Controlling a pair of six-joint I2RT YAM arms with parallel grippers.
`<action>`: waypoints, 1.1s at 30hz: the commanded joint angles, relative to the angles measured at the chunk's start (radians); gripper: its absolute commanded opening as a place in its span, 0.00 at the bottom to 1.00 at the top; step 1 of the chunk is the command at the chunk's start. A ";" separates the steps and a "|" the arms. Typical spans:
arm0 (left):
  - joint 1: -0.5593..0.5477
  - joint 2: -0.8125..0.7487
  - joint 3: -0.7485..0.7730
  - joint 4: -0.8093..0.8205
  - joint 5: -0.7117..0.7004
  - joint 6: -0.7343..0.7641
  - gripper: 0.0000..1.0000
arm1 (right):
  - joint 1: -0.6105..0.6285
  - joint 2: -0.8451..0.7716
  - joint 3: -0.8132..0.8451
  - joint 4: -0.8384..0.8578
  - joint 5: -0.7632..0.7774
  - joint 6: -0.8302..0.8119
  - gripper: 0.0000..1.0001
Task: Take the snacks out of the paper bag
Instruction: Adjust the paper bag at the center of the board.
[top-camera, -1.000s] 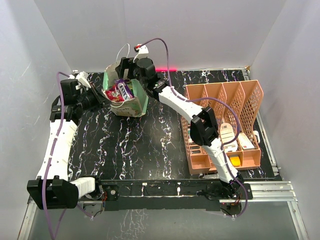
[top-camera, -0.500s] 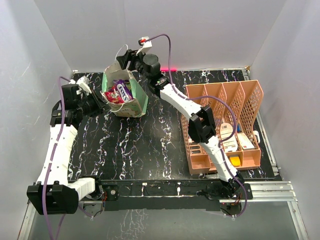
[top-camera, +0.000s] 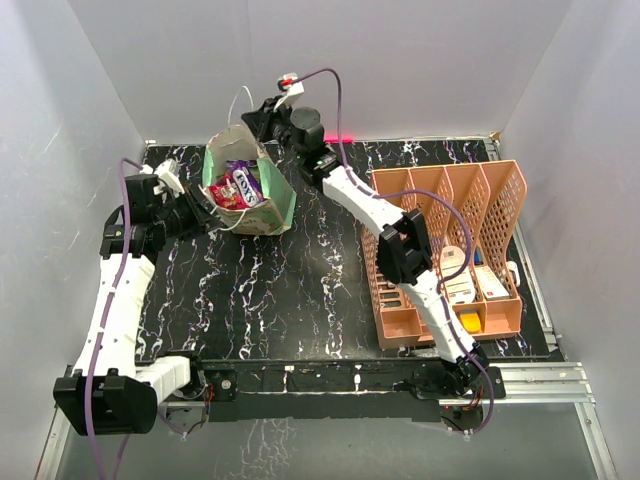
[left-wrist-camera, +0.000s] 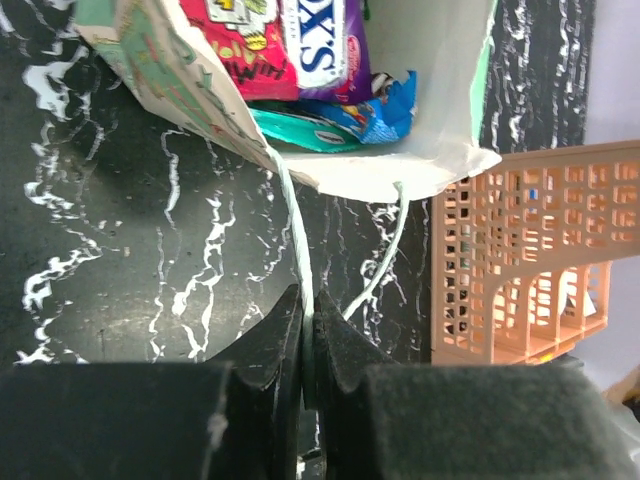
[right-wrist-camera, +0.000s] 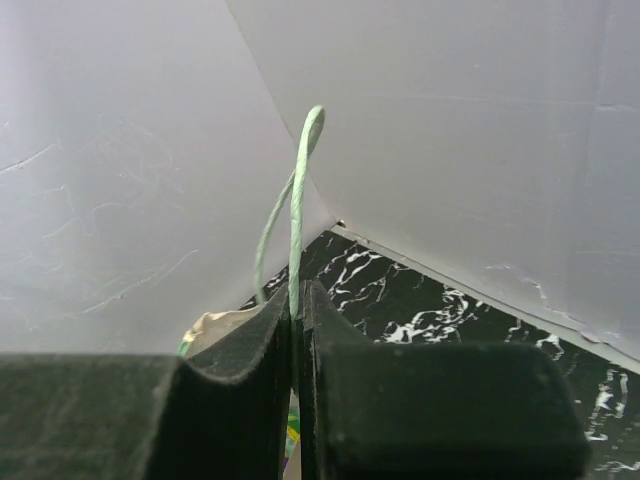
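Paper bag (top-camera: 262, 218) open, green-lined, pink-purple snacks (left-wrist-camera: 300, 45) inside. Left gripper (left-wrist-camera: 305, 322), right gripper (right-wrist-camera: 297, 300): jaws clenched on its cord handles (right-wrist-camera: 296, 200).

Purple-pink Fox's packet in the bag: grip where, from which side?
Pinch the exposed upper edge of the purple-pink Fox's packet, coming down through the open mouth: it lies topmost and the paper bag walls block the sides. Left gripper and right gripper are each shut on a cord handle; one must release first.

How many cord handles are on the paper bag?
2. One cord handle is pinched in the left hand beside the paper bag; the other in the right hand above its far rim.
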 joint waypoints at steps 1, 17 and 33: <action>-0.005 0.032 0.010 0.003 0.137 -0.030 0.06 | -0.114 -0.132 0.037 0.015 -0.117 0.029 0.07; -0.147 0.221 0.120 0.265 0.316 -0.331 0.04 | -0.277 -0.213 0.073 0.023 -0.323 0.043 0.07; -0.176 0.100 -0.165 0.193 0.315 -0.279 0.09 | -0.147 -0.514 -0.500 0.018 -0.463 0.036 0.07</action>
